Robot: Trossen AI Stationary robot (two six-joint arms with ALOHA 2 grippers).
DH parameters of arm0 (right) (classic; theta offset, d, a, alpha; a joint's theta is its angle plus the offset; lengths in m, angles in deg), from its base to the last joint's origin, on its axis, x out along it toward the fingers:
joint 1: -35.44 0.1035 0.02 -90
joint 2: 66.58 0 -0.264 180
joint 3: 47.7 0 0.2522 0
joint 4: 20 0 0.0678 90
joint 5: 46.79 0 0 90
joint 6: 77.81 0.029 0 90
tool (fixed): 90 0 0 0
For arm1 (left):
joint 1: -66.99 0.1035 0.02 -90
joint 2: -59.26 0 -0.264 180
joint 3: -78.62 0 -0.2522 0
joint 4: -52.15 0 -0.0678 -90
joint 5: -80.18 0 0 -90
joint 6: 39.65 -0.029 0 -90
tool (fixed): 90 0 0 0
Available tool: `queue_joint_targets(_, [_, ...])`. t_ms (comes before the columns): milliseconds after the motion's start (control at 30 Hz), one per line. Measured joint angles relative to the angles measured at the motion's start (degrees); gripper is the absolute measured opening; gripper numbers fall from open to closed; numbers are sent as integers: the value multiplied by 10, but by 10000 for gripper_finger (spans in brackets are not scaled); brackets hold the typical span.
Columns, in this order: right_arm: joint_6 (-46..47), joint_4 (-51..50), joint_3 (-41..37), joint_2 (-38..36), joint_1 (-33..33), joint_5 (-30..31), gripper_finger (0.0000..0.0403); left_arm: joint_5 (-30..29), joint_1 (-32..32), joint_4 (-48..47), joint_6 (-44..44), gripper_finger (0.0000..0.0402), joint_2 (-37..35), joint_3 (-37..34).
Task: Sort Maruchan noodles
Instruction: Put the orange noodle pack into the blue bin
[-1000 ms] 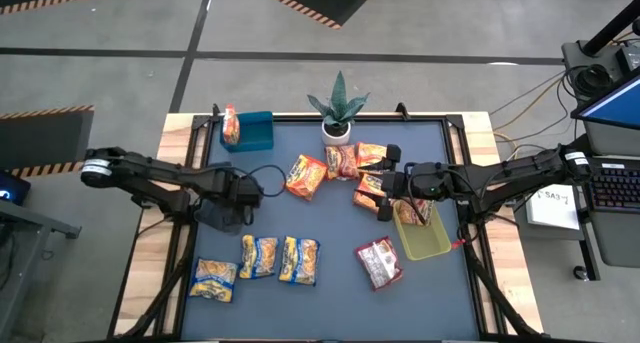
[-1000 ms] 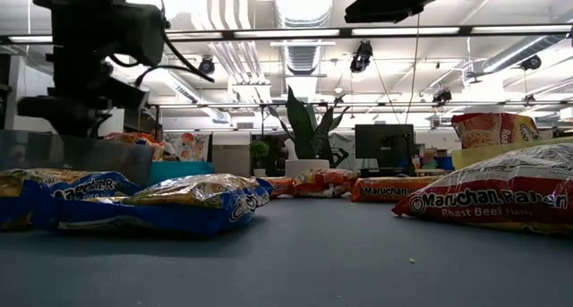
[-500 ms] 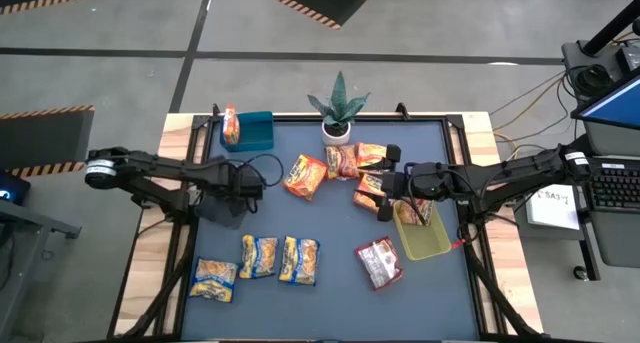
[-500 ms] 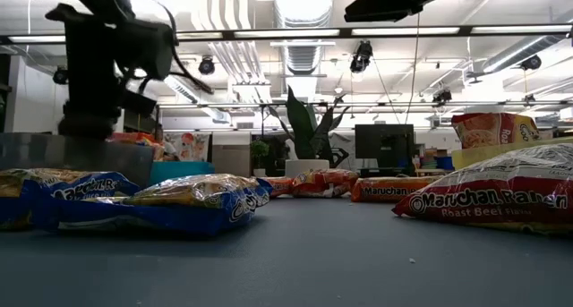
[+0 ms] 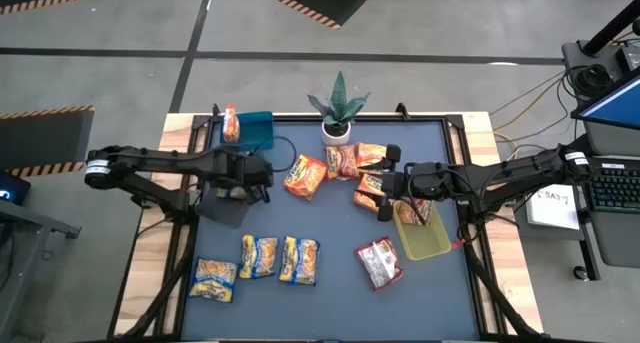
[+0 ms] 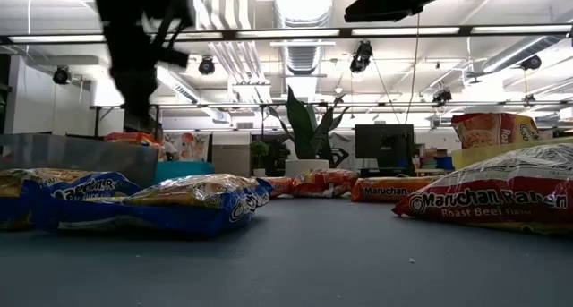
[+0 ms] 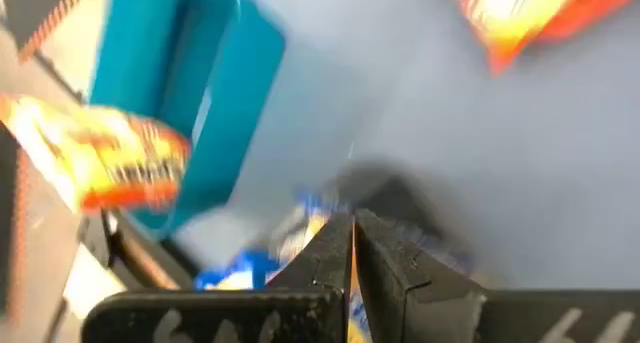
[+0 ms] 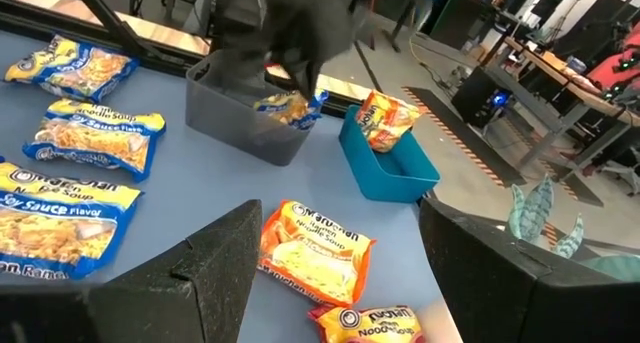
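— Since a second ago, the left tool (image 5: 262, 173) has swung toward the plant (image 5: 337, 110), pinched shut, holding nothing, above the grey bin (image 5: 222, 201).

— And the right tool (image 5: 386, 190)?

— Partly open, empty, near the plant, beside the yellow-green bin (image 5: 425, 241).

— Progress?

— Roughly a third done, I'd say: one Maruchan packet (image 8: 286, 109) in the grey bin, one in the blue bin (image 5: 256, 129), one in the yellow-green. Three yellow-and-blue packets (image 5: 258, 255), the red-and-white packet (image 5: 379, 262) and orange packets (image 5: 306, 175) wait on the counter (image 5: 330, 308).

An open-plan robotics lab: exposed ceiling ducts (image 6: 300, 3) and strip lights overhead, hazard-striped floor tape (image 5: 300, 1), desks with monitors (image 6: 384, 143), and cabling beside the blue worktop (image 5: 330, 303).
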Motion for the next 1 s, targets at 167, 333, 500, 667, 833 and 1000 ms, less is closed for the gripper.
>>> queue_joint_targets(167, [14,-1,0,0,0,0,258,5,-25,82,-3,0,-1,60])
queue_joint_targets(333, [23,-2,0,0,0,0,249,8,-74,254,-86,0,-1,37])
queue_joint_targets(500, [44,-7,0,0,0,0,238,9,-110,399,-146,0,0,-25])
queue_joint_targets(667, [88,-17,0,7,0,0,229,9,-130,504,-186,0,-2,-94])
queue_joint_targets(833, [201,-27,-5,33,0,-2,219,-2,-138,532,-281,0,-17,-132])
queue_joint_targets(1000, [338,-46,4,85,-11,-4,206,-41,-116,544,-364,0,-20,-142])
